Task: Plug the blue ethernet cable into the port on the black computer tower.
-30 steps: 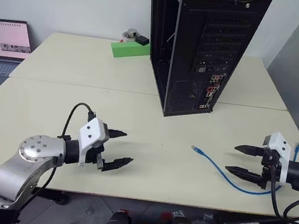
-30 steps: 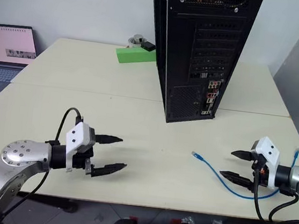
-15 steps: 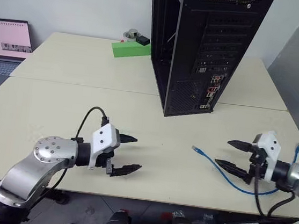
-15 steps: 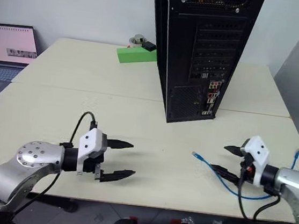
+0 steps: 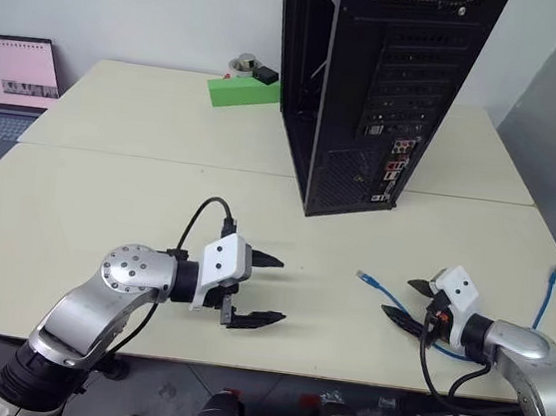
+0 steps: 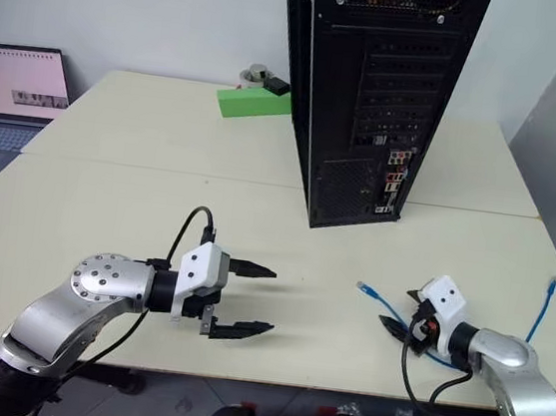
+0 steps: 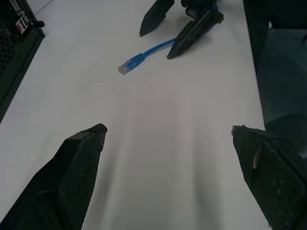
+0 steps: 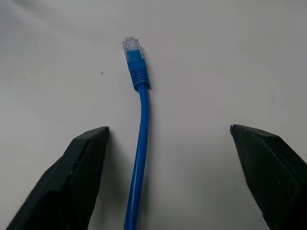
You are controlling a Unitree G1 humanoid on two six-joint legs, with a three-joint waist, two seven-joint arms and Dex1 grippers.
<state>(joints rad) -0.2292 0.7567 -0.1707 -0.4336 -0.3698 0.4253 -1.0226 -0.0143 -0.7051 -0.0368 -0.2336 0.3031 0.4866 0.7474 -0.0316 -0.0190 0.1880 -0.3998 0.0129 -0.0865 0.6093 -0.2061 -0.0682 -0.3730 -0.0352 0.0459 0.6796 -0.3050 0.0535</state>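
The right gripper (image 5: 404,303) sits low at the lower right of the head view, its two black fingers spread on either side of the blue ethernet cable (image 8: 140,143), grasping nothing yet; it looks lined up to pinch the cord just behind the clear plug (image 8: 131,46). The cable lies loose on the cream table (image 5: 110,179), curling off toward the right edge. The left gripper (image 5: 267,289), lower centre, hangs released and empty, probably waiting to help. The black computer tower (image 5: 372,88) stands upright at upper centre, its rear connector strip (image 5: 393,166) facing the arms. A laptop (image 5: 8,87) glows at far left, and a green block (image 5: 241,91) rests behind the tower.
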